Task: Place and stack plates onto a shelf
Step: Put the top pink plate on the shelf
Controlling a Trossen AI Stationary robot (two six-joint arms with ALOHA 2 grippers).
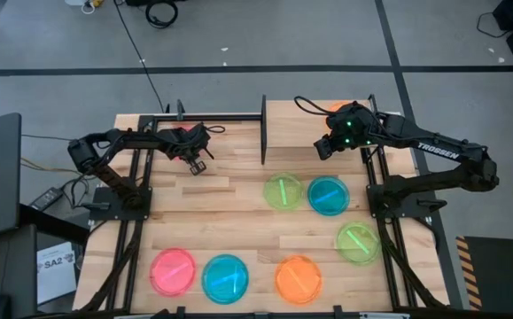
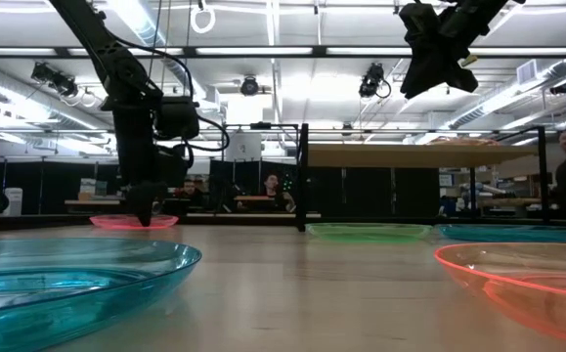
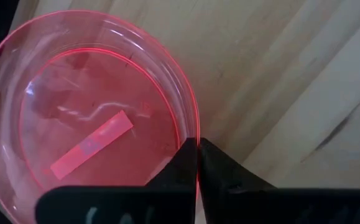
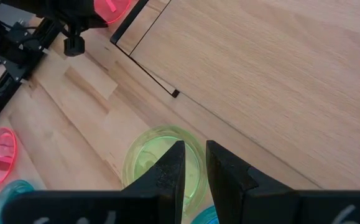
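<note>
Now the left claw (image 3: 196, 163) pinches a glossy, round, translucent pink plate's (image 3: 80, 118) thin rim.

My shelf (image 1: 327, 120) is a raised light-wood board. Toward me from it six plates lie flat: green (image 1: 283, 191), blue (image 1: 328, 195), green (image 1: 358, 241), then pink (image 1: 173, 271), blue (image 1: 226, 277), orange (image 1: 298, 278). Left of it, another pink plate (image 3: 86, 124).
</note>
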